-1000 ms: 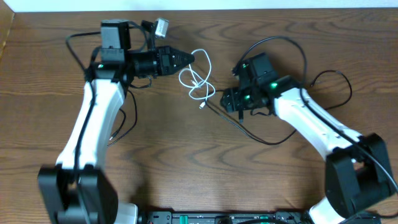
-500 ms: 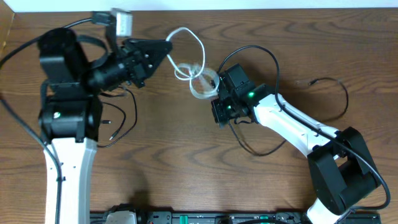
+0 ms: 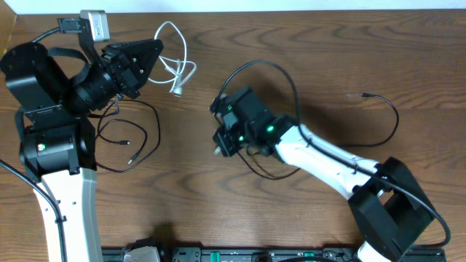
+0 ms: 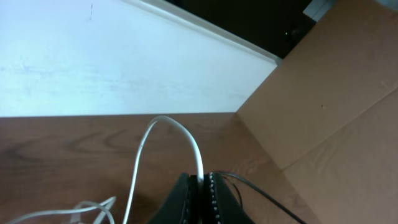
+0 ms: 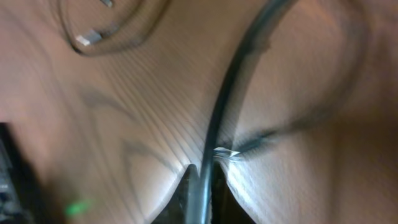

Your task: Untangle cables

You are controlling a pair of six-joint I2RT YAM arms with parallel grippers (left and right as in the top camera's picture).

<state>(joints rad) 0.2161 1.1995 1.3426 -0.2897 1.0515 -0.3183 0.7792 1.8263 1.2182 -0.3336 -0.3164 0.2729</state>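
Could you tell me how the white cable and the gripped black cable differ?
Colour: the white cable is pale, the black cable dark. Hold: the white cable sits in the left gripper, the black cable in the right gripper. Both are pinched between shut jaws.

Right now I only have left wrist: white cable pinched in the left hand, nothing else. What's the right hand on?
Observer: The right hand is shut on a black cable. The right wrist view shows it running up from between the fingers.
Operator: Is the white one tangled with it?
Observer: Overhead says no. The white cable trails in loops from the left hand, apart from the right hand, with a gap of table between them.
Operator: Any other cords?
Observer: A second thin black cable lies looped on the table beside the left arm.
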